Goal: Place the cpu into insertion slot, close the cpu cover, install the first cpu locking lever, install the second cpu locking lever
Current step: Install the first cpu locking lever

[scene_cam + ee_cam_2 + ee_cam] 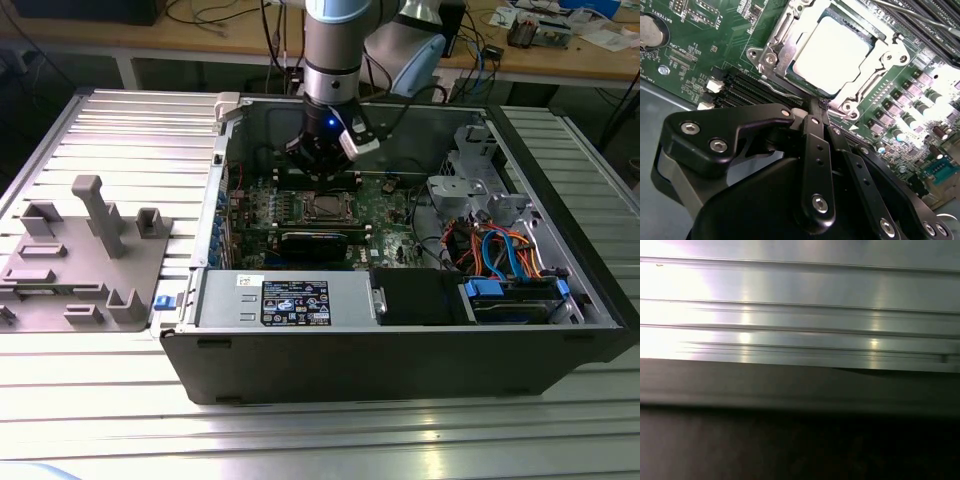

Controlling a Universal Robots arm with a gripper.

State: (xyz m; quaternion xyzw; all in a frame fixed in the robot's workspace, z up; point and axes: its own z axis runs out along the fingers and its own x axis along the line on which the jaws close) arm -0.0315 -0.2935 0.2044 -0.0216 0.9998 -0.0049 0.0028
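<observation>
One arm reaches down into the open computer case (400, 330) on the ribbed aluminium counter (120, 130). End effector (817, 107) hangs over the green motherboard (700, 45), its tips at the near rim of the insertion slot (771, 59) in the second wrist view. Fingers (816, 150) drawn together, clenched; nothing seen held between them.

CPU (832, 52) lies seated in the slot, silver top face up. CPU cover (867, 82) lies flat over it, the chip showing through its square window. A thin wire lever (785, 92) runs along the slot's near edge, close to the fingertips; whether they touch it, cannot tell.

Edges and room: in the exterior view the end effector (322, 150) stands between the case's rear wall and the slot (328, 208). A black card (315, 243) lies just on the near side of the slot, and the grey power supply box (285, 298) nearer still, at the case's near wall. Cable bundle (495, 250) and drive bays occupy the exterior view's right part of the case, well apart from the slot.

Surface: a grey fixture block (85, 255) sits on the counter at the exterior view's left, apart from the case. First wrist view: ribbed metal (800, 305) above a dark edge. Wooden bench (560, 60) with cables runs behind.
</observation>
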